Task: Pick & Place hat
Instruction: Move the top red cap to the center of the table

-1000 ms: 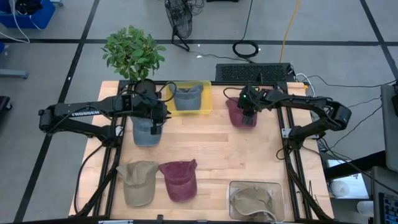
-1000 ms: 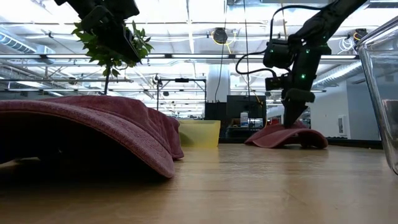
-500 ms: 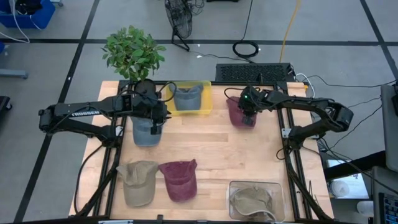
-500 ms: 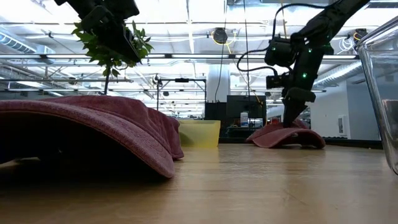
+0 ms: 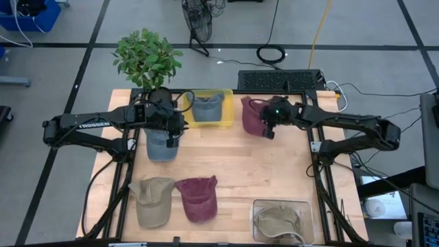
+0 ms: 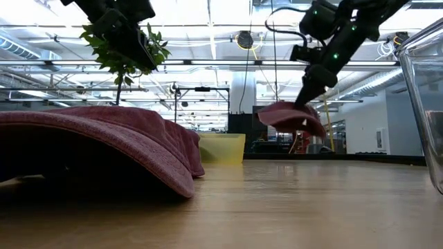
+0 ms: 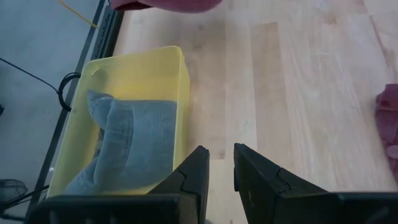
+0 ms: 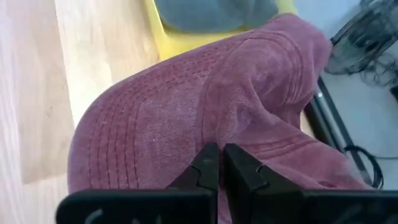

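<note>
One dark red hat hung up off the worktop, pinched in your right pincer, just beside the yellow bin. You could see its brim drooping in the low view, with clear air under it. A grey-blue hat lay inside that bin. Your left pincer hovered over another blue hat on the worktop, its fingers a little apart and holding nothing. Nearer the front edge lay a tan hat and a second red hat, side by side. A clear bin at the front right held one more tan hat. A leafy plant stood by the back left corner.
</note>
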